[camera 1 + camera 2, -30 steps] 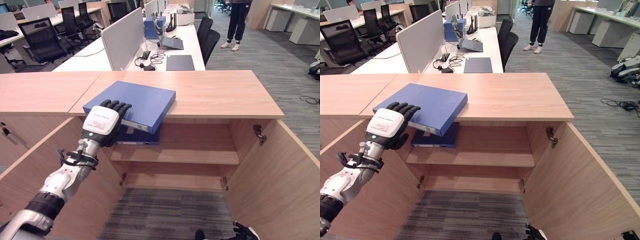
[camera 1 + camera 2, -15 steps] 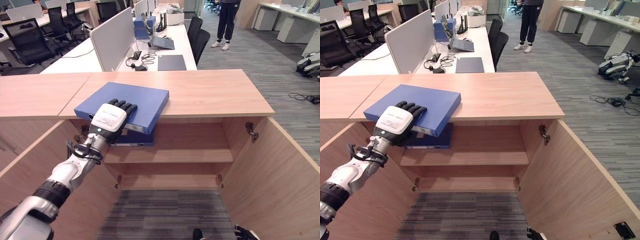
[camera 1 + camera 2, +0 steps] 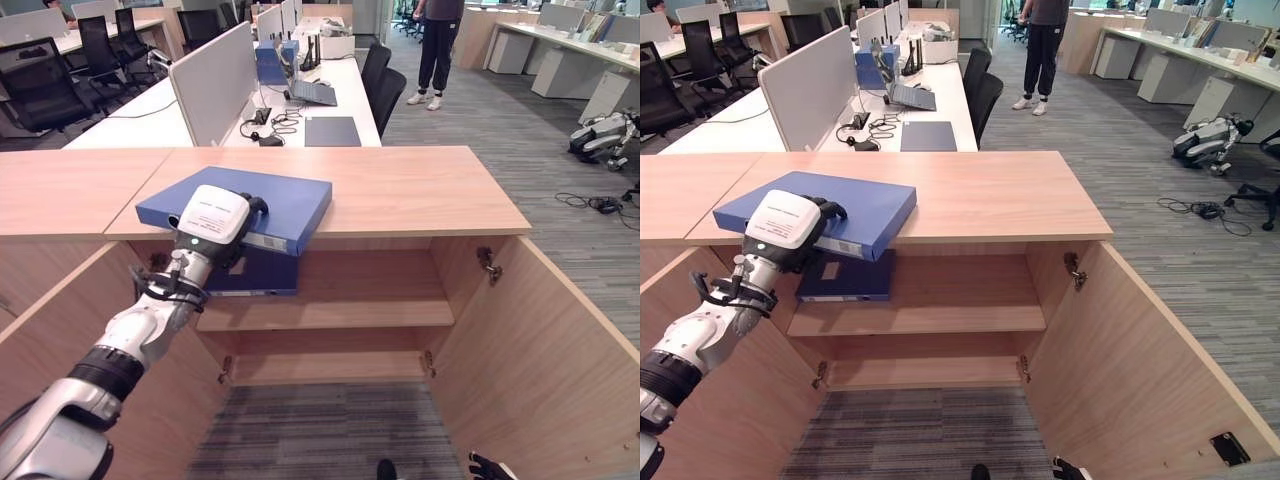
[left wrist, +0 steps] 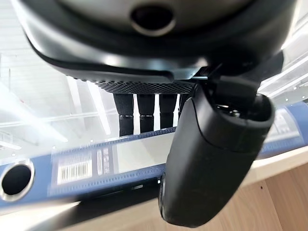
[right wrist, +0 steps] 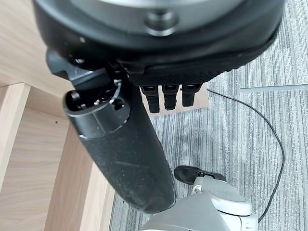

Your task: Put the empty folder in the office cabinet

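A blue folder (image 3: 290,195) lies flat on the wooden cabinet top (image 3: 420,190), its labelled spine overhanging the front edge. My left hand (image 3: 212,215) grips that near edge: its fingers (image 4: 139,108) lie curled over the cover, and the thumb (image 4: 211,159) crosses the spine (image 4: 96,166) from below. The office cabinet stands open underneath, with a second blue folder (image 3: 255,275) lying on its upper shelf (image 3: 380,310). My right hand (image 3: 492,467) hangs low by the floor, fingers relaxed and holding nothing.
Both cabinet doors stand open, the left door (image 3: 60,320) and the right door (image 3: 540,340). The lower shelf (image 3: 330,365) is bare. Behind the cabinet are desks with a grey partition (image 3: 215,85) and chairs. A person (image 3: 437,40) stands far back.
The whole view has shifted. My left hand has come further over the folder's near edge and its fingers have curled down onto the cover. The folder still lies on the cabinet top.
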Controlling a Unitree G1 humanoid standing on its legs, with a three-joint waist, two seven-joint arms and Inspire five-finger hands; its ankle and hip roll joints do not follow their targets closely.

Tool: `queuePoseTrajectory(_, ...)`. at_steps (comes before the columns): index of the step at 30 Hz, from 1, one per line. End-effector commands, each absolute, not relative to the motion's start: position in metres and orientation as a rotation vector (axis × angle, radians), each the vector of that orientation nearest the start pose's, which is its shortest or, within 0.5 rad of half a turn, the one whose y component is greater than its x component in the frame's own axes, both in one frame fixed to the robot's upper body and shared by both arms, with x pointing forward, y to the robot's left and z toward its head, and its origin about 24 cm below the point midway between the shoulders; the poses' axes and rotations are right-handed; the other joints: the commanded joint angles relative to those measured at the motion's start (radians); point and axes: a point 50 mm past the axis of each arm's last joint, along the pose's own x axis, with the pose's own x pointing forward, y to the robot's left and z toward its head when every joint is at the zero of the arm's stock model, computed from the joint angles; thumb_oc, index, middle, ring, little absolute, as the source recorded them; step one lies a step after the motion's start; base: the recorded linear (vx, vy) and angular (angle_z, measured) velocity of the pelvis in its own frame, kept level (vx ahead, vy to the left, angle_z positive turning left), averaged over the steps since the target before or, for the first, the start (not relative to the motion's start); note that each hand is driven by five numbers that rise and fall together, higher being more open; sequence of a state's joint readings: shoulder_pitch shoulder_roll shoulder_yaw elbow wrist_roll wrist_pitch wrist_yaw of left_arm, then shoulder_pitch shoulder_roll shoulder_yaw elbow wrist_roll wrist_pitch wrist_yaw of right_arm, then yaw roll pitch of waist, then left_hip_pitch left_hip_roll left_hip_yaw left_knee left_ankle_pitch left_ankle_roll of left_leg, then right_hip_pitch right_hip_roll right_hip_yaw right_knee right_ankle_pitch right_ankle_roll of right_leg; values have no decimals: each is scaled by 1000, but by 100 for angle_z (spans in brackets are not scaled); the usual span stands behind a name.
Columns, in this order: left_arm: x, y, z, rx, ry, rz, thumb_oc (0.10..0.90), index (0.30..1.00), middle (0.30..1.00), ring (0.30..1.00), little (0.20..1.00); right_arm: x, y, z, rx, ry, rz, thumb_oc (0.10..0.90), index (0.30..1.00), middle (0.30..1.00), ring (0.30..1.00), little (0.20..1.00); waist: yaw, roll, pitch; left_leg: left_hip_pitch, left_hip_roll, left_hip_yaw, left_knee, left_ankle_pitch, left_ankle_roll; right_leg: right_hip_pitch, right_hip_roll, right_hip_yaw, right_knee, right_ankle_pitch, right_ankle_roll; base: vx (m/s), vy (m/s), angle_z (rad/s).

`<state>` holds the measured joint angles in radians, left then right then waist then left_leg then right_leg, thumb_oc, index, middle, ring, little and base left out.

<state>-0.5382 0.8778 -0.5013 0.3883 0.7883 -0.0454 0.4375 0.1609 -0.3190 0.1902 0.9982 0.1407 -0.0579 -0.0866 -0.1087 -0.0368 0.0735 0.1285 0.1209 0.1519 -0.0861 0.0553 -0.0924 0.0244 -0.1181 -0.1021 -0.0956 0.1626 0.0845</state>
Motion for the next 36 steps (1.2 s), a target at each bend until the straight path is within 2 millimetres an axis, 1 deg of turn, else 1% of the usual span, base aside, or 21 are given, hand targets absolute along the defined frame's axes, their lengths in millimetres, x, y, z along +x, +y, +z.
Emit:
queuePoseTrajectory(1, 345, 247, 198, 1698, -572, 273, 400, 300, 300, 300, 300, 108, -268, -136, -326, 1000, -184, 800, 900, 900, 900, 900, -17, 26, 43, 93, -7, 24, -1, -128, -17, 118, -54, 29, 52, -205, 113, 0, 0, 0)
queuePoseTrajectory(4, 343, 244, 200, 1631, -593, 293, 400, 300, 300, 300, 300, 110, -266, -136, -320, 989, -182, 800, 900, 900, 900, 900, -10, 22, 43, 93, -7, 21, -1, -127, -17, 121, -56, 26, 52, -205, 112, 0, 0, 0)
queuePoseTrajectory(9, 330, 232, 203, 1327, -666, 345, 400, 300, 300, 300, 300, 120, -259, -133, -304, 953, -171, 800, 900, 900, 900, 900, 6, 19, 45, 92, -10, 8, -1, -127, -15, 131, -59, 16, 46, -206, 107, -7, -3, 1)
queuePoseTrajectory(10, 325, 225, 207, 1198, -708, 356, 400, 300, 300, 300, 300, 124, -257, -132, -300, 938, -165, 800, 900, 900, 900, 900, 13, 18, 45, 88, -11, 3, -1, -125, -15, 133, -60, 13, 45, -206, 105, -42, -18, 4)
queuePoseTrajectory(13, 312, 214, 218, 962, -791, 344, 400, 300, 300, 300, 300, 133, -253, -129, -291, 908, -155, 800, 900, 900, 900, 900, 24, 18, 48, 81, -12, -4, -1, -110, -13, 130, -61, 7, 48, -198, 100, -71, -21, 5)
queuePoseTrajectory(14, 307, 209, 225, 869, -832, 335, 400, 300, 300, 300, 300, 137, -252, -127, -286, 893, -146, 800, 900, 900, 900, 900, 28, 18, 47, 77, -13, -8, -1, -108, -12, 130, -63, 5, 48, -198, 98, -23, -14, 9)
queuePoseTrajectory(15, 303, 206, 228, 809, -854, 323, 400, 300, 300, 300, 300, 139, -251, -126, -284, 886, -141, 800, 900, 900, 900, 900, 31, 19, 48, 76, -14, -11, -1, -107, -12, 130, -63, 4, 48, -198, 97, -16, -12, 9)
queuePoseTrajectory(16, 302, 207, 228, 808, -852, 323, 400, 300, 300, 300, 300, 139, -251, -126, -286, 886, -140, 800, 900, 900, 900, 900, 29, 20, 48, 76, -14, -11, -1, -107, -12, 131, -63, 3, 48, -198, 97, -17, -11, 7)
queuePoseTrajectory(18, 288, 199, 239, 665, -927, 274, 400, 300, 300, 300, 300, 144, -251, -124, -288, 874, -131, 800, 900, 900, 900, 900, 36, 22, 50, 74, -16, -16, -1, -105, -11, 133, -65, -1, 47, -197, 96, -21, -14, 9)
queuePoseTrajectory(21, 268, 190, 251, 400, -1011, 141, 400, 300, 300, 300, 300, 149, -252, -122, -281, 865, -125, 800, 900, 900, 900, 900, 47, 28, 52, 71, -18, -23, -1, -102, -9, 137, -68, -7, 44, -194, 94, -21, -9, 9)
queuePoseTrajectory(24, 255, 183, 261, 184, -1045, -26, 400, 300, 300, 300, 300, 152, -254, -120, -288, 868, -112, 800, 900, 900, 900, 900, 55, 35, 53, 70, -20, -30, -1, -101, -9, 143, -71, -11, 43, -195, 93, -19, -10, 8)
queuePoseTrajectory(26, 250, 177, 263, 36, -1040, -146, 400, 300, 300, 300, 300, 152, -255, -120, -296, 876, -99, 800, 900, 900, 900, 900, 59, 39, 54, 69, -21, -34, -1, -99, -8, 146, -71, -14, 43, -196, 92, -15, -17, 8)
queuePoseTrajectory(31, 243, 163, 261, -137, -973, -381, 400, 300, 300, 300, 300, 155, -256, -121, -303, 892, -80, 800, 900, 900, 900, 900, 64, 54, 56, 68, -23, -40, -1, -95, -9, 151, -73, -20, 45, -197, 90, -8, -2, 2)
queuePoseTrajectory(32, 243, 163, 261, -137, -973, -381, 400, 300, 300, 300, 300, 155, -256, -121, -303, 892, -80, 800, 900, 900, 900, 900, 64, 54, 56, 68, -23, -40, -1, -95, -9, 151, -73, -20, 45, -197, 90, -32, -11, 7)
queuePoseTrajectory(33, 244, 155, 253, -215, -869, -532, 400, 300, 300, 300, 300, 156, -254, -121, -292, 895, -69, 800, 900, 900, 900, 900, 67, 63, 57, 69, -23, -43, -1, -94, -7, 153, -74, -21, 48, -198, 89, -22, -9, 5)
queuePoseTrajectory(34, 244, 155, 253, -215, -869, -533, 400, 300, 300, 300, 300, 156, -254, -121, -292, 895, -68, 800, 900, 900, 900, 900, 67, 63, 57, 69, -23, -43, -1, -94, -7, 153, -74, -21, 48, -198, 89, -27, -4, 5)
queuePoseTrajectory(36, 244, 155, 248, -232, -789, -626, 400, 300, 300, 300, 300, 158, -253, -120, -280, 889, -64, 800, 900, 900, 900, 900, 67, 70, 56, 71, -24, -42, -1, -92, -7, 155, -74, -22, 50, -198, 88, -4, 1, 2)
